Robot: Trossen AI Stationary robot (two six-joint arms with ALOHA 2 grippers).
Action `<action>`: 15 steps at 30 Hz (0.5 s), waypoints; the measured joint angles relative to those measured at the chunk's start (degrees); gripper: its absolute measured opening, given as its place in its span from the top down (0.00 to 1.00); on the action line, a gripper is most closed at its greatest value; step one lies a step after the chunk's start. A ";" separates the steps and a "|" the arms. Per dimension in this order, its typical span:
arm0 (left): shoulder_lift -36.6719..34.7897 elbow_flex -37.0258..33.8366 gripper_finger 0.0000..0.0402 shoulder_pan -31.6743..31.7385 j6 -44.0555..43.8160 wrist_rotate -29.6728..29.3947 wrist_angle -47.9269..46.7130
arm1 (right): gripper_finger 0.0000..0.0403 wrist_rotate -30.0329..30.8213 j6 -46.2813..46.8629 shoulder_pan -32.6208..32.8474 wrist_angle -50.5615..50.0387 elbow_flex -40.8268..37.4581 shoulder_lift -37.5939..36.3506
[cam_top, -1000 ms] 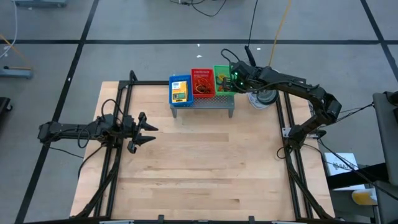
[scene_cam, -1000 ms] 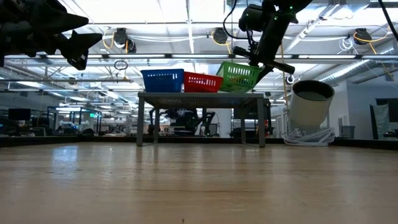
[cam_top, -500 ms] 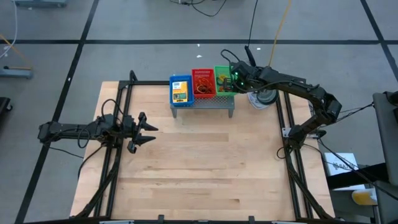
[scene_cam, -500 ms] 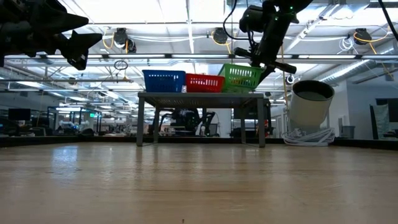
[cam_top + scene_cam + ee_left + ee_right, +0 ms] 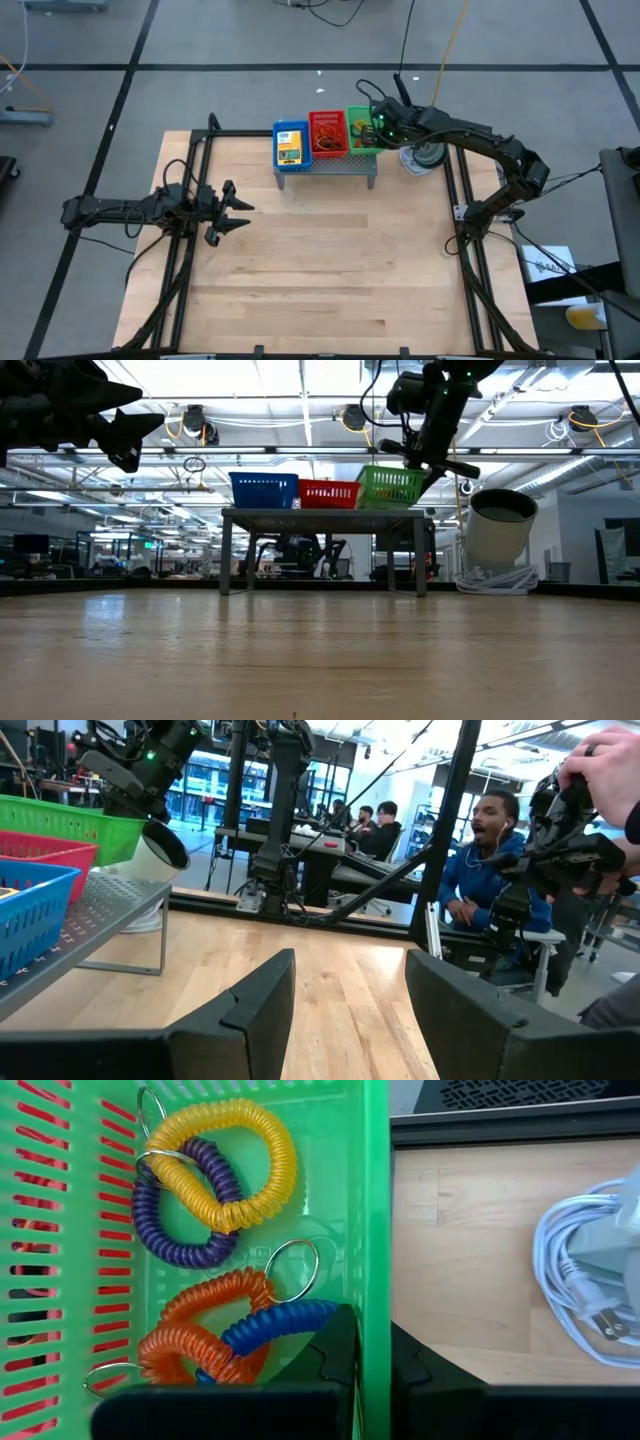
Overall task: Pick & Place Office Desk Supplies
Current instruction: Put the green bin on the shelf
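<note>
Gripping | green mesh tray [image 5: 360, 128] wall is pinched between the closed right gripper [image 5: 378, 128] fingers, on the grey shelf [image 5: 330, 163] beside the red tray [image 5: 326, 133] | coil keyrings [image 5: 215, 1175] inside | next: release judged | left gripper [image 5: 232, 212] is parked apart, part-open, empty.

Left hand [image 5: 232, 210] agape; right hand [image 5: 372, 1370] clamped.
</note>
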 joint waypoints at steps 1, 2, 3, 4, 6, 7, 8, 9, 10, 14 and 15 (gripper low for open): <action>0.01 0.00 0.50 -0.01 0.01 0.00 -0.01 | 1.00 0.02 -0.02 0.00 -0.23 0.00 0.00; 0.01 0.00 0.50 -0.02 0.02 0.00 0.00 | 1.00 0.02 -0.06 0.00 -0.40 0.00 0.00; 0.00 0.00 0.50 -0.01 0.00 0.00 -0.01 | 1.00 0.02 -0.24 0.00 -0.52 0.00 0.00; 0.00 0.00 0.50 0.00 0.00 0.00 -0.01 | 1.00 0.02 -0.32 0.00 -0.56 0.00 0.00; 0.00 0.00 0.50 -0.02 0.00 0.00 -0.01 | 1.00 0.02 -0.38 0.00 -0.76 0.00 0.00; 0.01 0.00 0.50 0.00 0.00 0.00 -0.01 | 1.00 -0.01 -0.42 0.00 -0.78 0.00 0.00; 0.00 0.00 0.50 -0.02 0.00 0.00 -0.01 | 1.00 -0.03 -0.43 0.00 -0.76 0.00 0.00; 0.00 0.00 0.50 -0.02 0.00 0.00 -0.01 | 1.00 -0.04 -0.42 0.00 -0.74 0.00 0.00; 0.01 0.00 0.50 -0.01 0.00 0.00 0.00 | 1.00 -0.07 -0.44 0.00 -0.74 0.00 0.00; 0.02 0.00 0.50 -0.02 0.02 0.00 -0.01 | 0.99 -0.16 -0.44 0.00 -0.73 0.00 0.00; 0.02 0.00 0.50 -0.02 0.00 0.00 -0.01 | 0.98 -0.18 -0.41 0.00 -0.70 0.00 0.00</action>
